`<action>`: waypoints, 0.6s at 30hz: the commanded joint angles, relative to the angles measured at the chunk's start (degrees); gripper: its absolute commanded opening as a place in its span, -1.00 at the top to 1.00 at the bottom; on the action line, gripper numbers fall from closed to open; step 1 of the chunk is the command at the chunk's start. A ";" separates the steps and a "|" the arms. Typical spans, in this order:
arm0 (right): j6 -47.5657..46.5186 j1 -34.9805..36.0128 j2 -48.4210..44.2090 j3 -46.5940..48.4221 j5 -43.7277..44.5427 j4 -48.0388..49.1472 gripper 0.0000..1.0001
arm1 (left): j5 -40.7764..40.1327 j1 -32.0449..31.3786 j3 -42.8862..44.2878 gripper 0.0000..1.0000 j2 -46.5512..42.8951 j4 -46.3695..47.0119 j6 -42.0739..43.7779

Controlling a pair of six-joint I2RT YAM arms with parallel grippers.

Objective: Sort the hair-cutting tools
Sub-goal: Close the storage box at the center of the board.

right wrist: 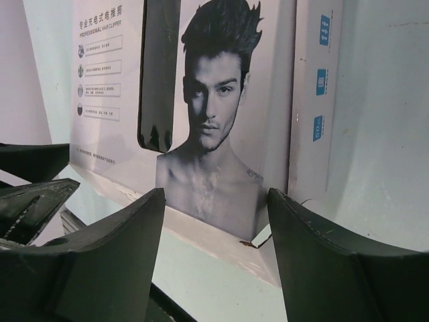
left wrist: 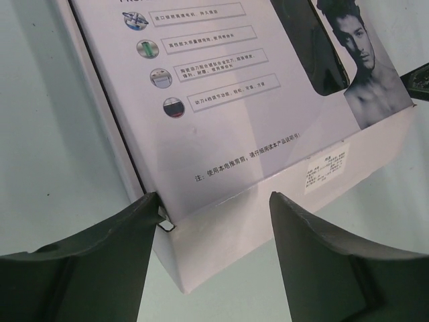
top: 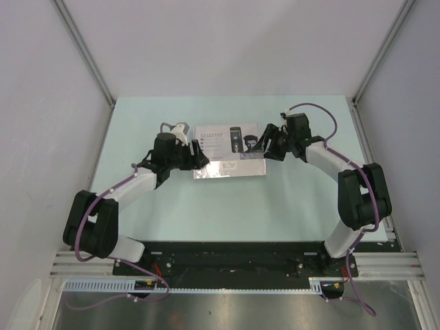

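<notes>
None of the hair-cutting tools show in any view. A flat white box (top: 229, 148) with a printed lid lies shut in the middle of the table. My left gripper (top: 199, 157) is at its near left corner. In the left wrist view the left gripper (left wrist: 211, 196) stands open astride that corner of the box (left wrist: 234, 134), and its left finger (left wrist: 127, 228) touches the lid's edge. My right gripper (top: 265, 142) is at the box's right end. It too is open (right wrist: 216, 192), with a corner of the box (right wrist: 214, 134) between its fingers.
The pale green table (top: 206, 206) is walled by white panels on three sides. Both arms reach in from the near edge and curve toward the box. The left gripper's dark fingers (right wrist: 33, 194) show at the left edge of the right wrist view.
</notes>
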 commanded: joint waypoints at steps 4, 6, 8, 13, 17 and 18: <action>6.05 0.63 0.35 3.04 -6.40 0.70 -0.32 | 5.39 -0.78 3.61 -0.44 -1.44 0.73 -1.93; 6.50 0.63 0.09 3.21 -7.01 0.88 -0.32 | 5.30 -0.78 3.79 -0.53 -1.79 0.47 -2.11; 6.94 0.63 -0.61 3.30 -7.28 0.88 -0.30 | 5.21 -0.78 3.97 -0.63 -2.67 0.29 -2.11; 8.43 -0.08 -1.32 3.39 -8.68 2.19 -0.25 | 1.35 -0.78 3.79 -1.00 -4.52 -0.85 1.05; 9.75 -0.60 -0.62 3.48 -10.18 3.16 -0.07 | -3.39 -0.78 3.44 -1.00 -6.10 -4.26 3.69; 9.92 -0.78 -0.53 3.65 -10.35 3.25 -0.04 | -4.71 -0.78 3.18 -0.99 -6.36 -4.45 4.39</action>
